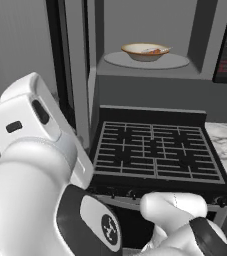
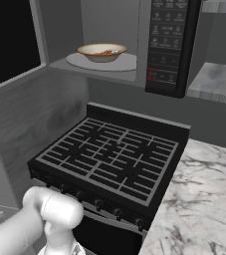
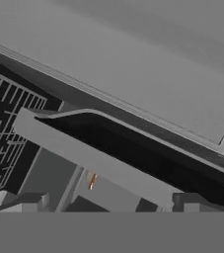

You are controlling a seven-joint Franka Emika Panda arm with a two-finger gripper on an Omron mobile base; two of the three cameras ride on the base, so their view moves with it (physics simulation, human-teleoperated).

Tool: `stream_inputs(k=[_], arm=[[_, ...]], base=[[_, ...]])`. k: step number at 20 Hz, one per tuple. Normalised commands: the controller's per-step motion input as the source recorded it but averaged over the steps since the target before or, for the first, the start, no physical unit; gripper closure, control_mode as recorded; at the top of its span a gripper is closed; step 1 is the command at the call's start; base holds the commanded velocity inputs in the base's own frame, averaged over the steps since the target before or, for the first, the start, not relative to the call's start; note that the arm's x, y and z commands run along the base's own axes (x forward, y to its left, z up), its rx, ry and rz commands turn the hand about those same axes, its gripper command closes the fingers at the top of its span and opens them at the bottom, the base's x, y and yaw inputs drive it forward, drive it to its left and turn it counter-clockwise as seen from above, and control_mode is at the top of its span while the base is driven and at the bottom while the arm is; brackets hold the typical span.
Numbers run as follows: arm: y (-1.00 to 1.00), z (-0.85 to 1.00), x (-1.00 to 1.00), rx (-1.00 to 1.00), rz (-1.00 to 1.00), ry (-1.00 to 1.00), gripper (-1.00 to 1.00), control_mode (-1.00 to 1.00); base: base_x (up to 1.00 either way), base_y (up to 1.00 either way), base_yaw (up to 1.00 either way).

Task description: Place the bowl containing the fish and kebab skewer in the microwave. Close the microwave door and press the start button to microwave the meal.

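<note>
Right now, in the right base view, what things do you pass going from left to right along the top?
microwave door → bowl sitting on the turntable → black button panel → grey shelf

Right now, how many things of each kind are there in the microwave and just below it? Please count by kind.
Dishes: 1, the bowl on the turntable.
Food items: 2, the fish and the kebab skewer in it.
Appliances: 2, the microwave with the microwave door open, and the stove below.
Total: 5.
</note>
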Motion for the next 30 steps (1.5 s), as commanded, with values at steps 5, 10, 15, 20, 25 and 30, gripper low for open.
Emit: stream_inputs(k=[5, 10, 15, 20, 25, 30], arm=[[0.00, -0.19, 0.36, 0.01, 0.00, 0.00, -1.00, -1.00], [0.00, -0.15, 0.37, 0.01, 0.00, 0.00, -1.00, -1.00], [0.00, -0.09, 0.41, 0.02, 0.00, 0.00, -1.00, -1.00], [0.00, -0.07, 0.45, 0.01, 0.00, 0.00, -1.00, -1.00], [0.00, -0.14, 0.53, 0.00, 0.00, 0.00, -1.00, -1.00], [0.00, -0.11, 0.46, 0.00, 0.00, 0.00, -1.00, -1.00]], base=[[0.00, 0.00, 0.00], [0.00, 0.00, 0.00], [0.00, 0.00, 0.00], [0.00, 0.00, 0.00], [0.00, 0.00, 0.00], [0.00, 0.00, 0.00]])
